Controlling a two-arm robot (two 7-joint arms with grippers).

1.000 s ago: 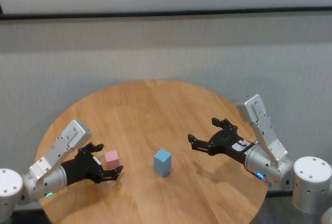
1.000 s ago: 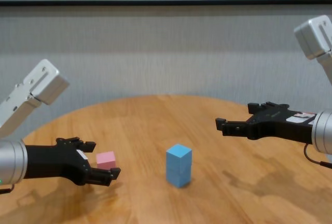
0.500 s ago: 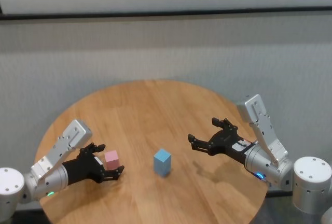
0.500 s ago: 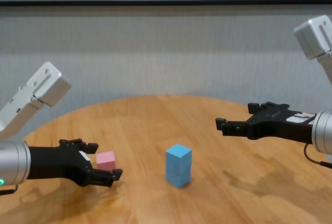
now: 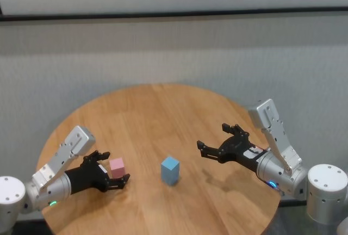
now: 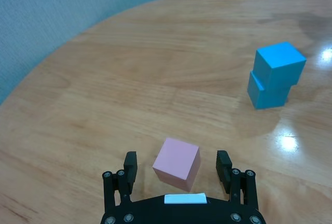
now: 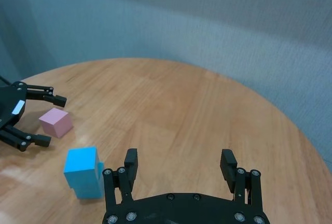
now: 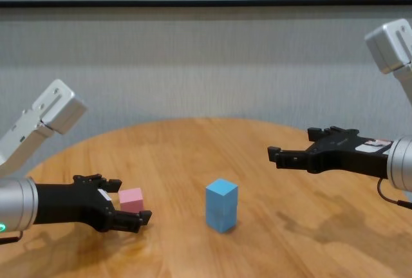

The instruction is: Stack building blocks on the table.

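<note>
Left gripper sits low over the table w/ fingers spread wide, one each side of the pink block. In the left wrist view the block lies between the fingertips w/ a gap on both sides, so not gripped (it rests on the wood, turned a bit askew to the fingers).

Right gripper hangs above the table on the right side, fingers also wide apart, nothing between them, well apart from the blocks.

Two blue blocks are stacked near the table's middle, between the two grippers; top one sits slightly off-square on the bottom one. Pink block is near the stack, to its left, not touching.
</note>
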